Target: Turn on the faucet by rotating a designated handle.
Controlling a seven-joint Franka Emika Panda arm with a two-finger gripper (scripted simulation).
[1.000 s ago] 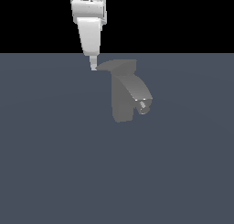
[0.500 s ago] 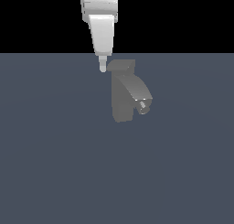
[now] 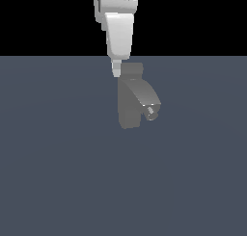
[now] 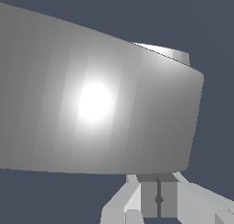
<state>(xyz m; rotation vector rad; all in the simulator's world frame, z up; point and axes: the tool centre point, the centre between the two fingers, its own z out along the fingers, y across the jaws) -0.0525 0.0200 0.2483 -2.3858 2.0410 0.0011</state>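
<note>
One hand (image 3: 116, 72), its fingers pressed together, touches the faucet (image 3: 131, 102) top near the bench's far edge, so you can push the handle.

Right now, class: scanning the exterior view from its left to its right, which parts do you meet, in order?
Gripper → faucet's upright column → spout nozzle, all on the plain grey surface.
</note>
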